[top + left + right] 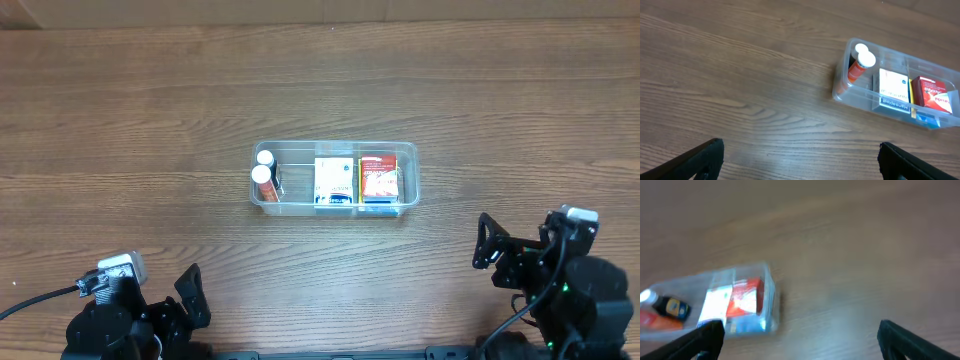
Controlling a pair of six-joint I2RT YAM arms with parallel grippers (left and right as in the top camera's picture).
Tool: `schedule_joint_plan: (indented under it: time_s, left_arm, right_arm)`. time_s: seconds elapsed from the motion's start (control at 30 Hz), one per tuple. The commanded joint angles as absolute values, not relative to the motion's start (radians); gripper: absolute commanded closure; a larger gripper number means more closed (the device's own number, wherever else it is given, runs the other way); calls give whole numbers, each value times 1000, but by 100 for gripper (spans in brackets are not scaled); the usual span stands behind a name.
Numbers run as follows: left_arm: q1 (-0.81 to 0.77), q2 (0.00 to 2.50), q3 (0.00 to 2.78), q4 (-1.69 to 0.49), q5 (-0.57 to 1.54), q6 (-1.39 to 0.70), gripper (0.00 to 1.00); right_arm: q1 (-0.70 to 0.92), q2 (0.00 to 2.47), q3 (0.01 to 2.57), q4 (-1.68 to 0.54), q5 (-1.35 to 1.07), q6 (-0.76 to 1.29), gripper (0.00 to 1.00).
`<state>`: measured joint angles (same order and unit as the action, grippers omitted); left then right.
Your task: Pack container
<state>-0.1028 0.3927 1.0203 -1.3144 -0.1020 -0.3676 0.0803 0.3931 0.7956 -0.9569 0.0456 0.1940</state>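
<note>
The clear plastic container point(408, 155) sits at the middle of the wooden table. It holds two white-capped bottles, one orange and one dark, at its left end, a white box point(334, 180) in the middle and a red box point(378, 178) at its right end. It also shows in the left wrist view point(842, 82) and, blurred, in the right wrist view point(769, 287). My left gripper point(800, 160) is open and empty near the table's front left edge point(165, 305). My right gripper point(800, 337) is open and empty at the front right point(515, 250), apart from the container.
The wooden tabletop point(130, 120) stretches bare around the container on all sides. Both arm bases stand at the front edge.
</note>
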Motion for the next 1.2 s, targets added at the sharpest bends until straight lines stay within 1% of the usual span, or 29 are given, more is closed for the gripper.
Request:
schedule_joint_plan:
  time_s: [0.0,0.17,0.27,0.37,0.43,0.5,0.57,0.77,0.87,0.93,1.03,1.1,1.17]
  left_arm:
    - [-98,384,1014,-1312,-114,-382,0]
    - [-98,384,1014,-1312,-115,-382,0]
    - [-98,384,1014,-1312,-115,-382,0]
    - [-98,384,1014,-1312,-114,-382,0]
    - [-98,384,1014,-1311,-114,-382,0]
    - [-98,384,1014,-1312,-114,-382,0]
    - [-98,384,1014,-1311,-114,-382,0]
    - [-98,384,1014,-1311,-114,-382,0]
    - [-98,384,1014,-1311,-115,-382,0]
    - [-97,384,1014,-1312,-114,-382,0]
    - [-97,384,1014,-1312,-115,-382,0]
    - [-98,384,1014,-1312,-114,-382,0]
    - [-98,384,1014,-1312,-114,-382,0]
  right_arm:
    - [86,254,626,-822,-10,58,0]
    - [82,19,385,-581,-30,54,0]
    - [85,4,290,-418,-62,35,0]
    - [84,2,206,-252,-86,-33,0]
    - [84,2,147,-173,-167,-174,0]
    - [84,2,112,-171,-252,-304,0]
    - [84,2,61,-178,-284,-340,0]
    - [83,2,53,-173,-229,-303,0]
    - [83,2,53,-173,-133,-170,0]
    - [83,2,53,-176,-112,-156,0]
    - [84,3,53,-176,-113,-152,0]
    - [84,3,53,-176,-104,-93,0]
    - [84,3,53,-176,-105,-77,0]
